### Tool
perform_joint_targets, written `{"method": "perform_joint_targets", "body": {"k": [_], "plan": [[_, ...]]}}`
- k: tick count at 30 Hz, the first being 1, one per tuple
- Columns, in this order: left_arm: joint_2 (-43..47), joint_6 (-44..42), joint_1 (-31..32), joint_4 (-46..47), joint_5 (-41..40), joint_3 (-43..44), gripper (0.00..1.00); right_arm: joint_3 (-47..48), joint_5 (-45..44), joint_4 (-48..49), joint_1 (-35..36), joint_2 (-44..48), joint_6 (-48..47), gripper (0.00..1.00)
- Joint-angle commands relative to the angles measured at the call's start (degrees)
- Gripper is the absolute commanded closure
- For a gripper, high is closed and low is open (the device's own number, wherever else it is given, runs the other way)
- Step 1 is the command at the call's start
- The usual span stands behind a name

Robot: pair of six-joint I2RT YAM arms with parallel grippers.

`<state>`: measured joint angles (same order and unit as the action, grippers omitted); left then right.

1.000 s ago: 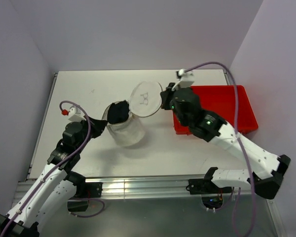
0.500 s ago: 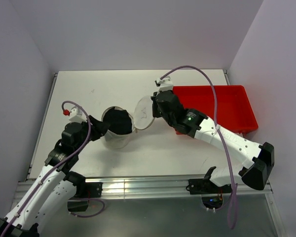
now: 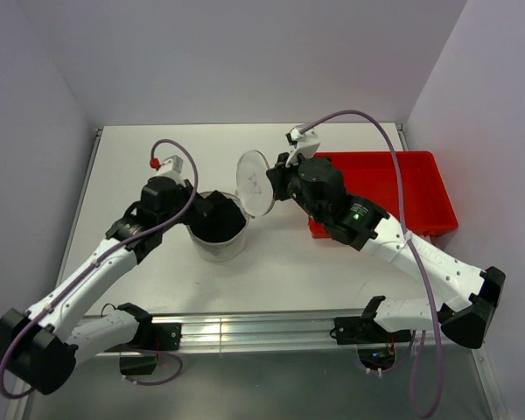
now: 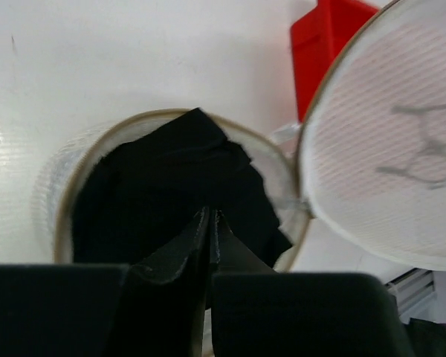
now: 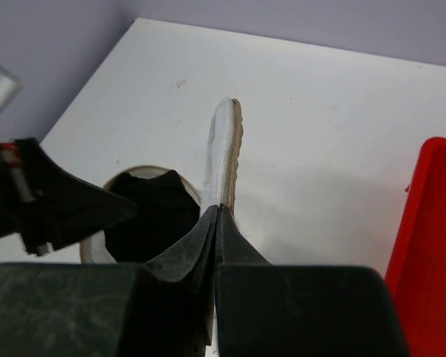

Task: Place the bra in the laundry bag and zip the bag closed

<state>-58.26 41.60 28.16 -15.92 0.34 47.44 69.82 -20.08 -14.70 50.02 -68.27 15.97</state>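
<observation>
The laundry bag [image 3: 217, 243] stands upright mid-table, a white mesh cylinder with its mouth open. The black bra [image 3: 219, 222] fills the mouth and bulges just above the rim. My left gripper [image 3: 212, 210] hangs over the opening, jaws together, tips at the bra [image 4: 171, 178]; no fabric shows between them. My right gripper [image 3: 276, 180] is shut on the edge of the round lid [image 3: 254, 182], holding it upright beside the bag, its black mark showing. The right wrist view shows the lid [image 5: 224, 149] edge-on above the fingers, with the bag mouth [image 5: 145, 212] to the left.
A red rectangular bin [image 3: 394, 188] sits at the right of the table, just behind the right arm. Its corner [image 4: 328, 37] shows past the lid in the left wrist view. Grey walls close in the table on the left, right and far sides.
The left arm swung from the bag's left side to over its mouth; its jaws stayed closed. The right gripper tipped the lid toward the bag and back upright. The bag now stands straighter.
</observation>
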Motion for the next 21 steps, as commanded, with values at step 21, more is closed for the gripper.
{"method": "perform_joint_targets", "body": {"k": [21], "plan": [[-25.58,3.30,11.83,11.71,-16.33,0.46,1.00,-2.67,12.43,12.50,0.08,4.90,-2.17,1.00]]}}
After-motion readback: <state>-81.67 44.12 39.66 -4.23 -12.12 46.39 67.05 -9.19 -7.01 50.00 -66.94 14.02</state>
